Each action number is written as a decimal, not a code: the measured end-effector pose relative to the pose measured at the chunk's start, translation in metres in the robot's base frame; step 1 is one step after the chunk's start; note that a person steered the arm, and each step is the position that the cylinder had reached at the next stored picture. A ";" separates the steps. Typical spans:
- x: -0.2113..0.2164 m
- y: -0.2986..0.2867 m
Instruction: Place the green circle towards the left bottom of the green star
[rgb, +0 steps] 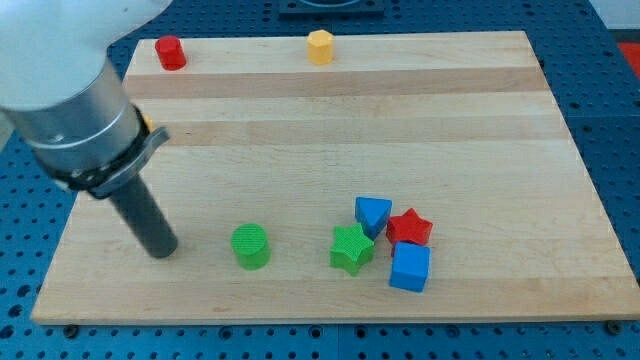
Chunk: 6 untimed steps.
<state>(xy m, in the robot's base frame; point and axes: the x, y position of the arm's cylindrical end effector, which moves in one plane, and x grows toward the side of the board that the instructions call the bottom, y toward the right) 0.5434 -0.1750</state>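
Note:
The green circle (250, 246) lies on the wooden board (330, 120) near the view's bottom, left of centre. The green star (351, 249) lies to its right, apart from it by a clear gap. My tip (160, 249) rests on the board to the left of the green circle, at about the same height in the view and not touching it. The rod rises from the tip up to the view's left into the arm's grey body.
A blue triangle-like block (372, 214), a red star (410, 227) and a blue cube (409, 267) cluster just right of the green star. A red cylinder (170, 52) and a yellow hexagon (319, 46) sit at the board's top edge.

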 end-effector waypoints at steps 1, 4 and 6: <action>-0.004 0.043; 0.006 0.076; 0.019 0.062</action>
<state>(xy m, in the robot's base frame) 0.5619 -0.1131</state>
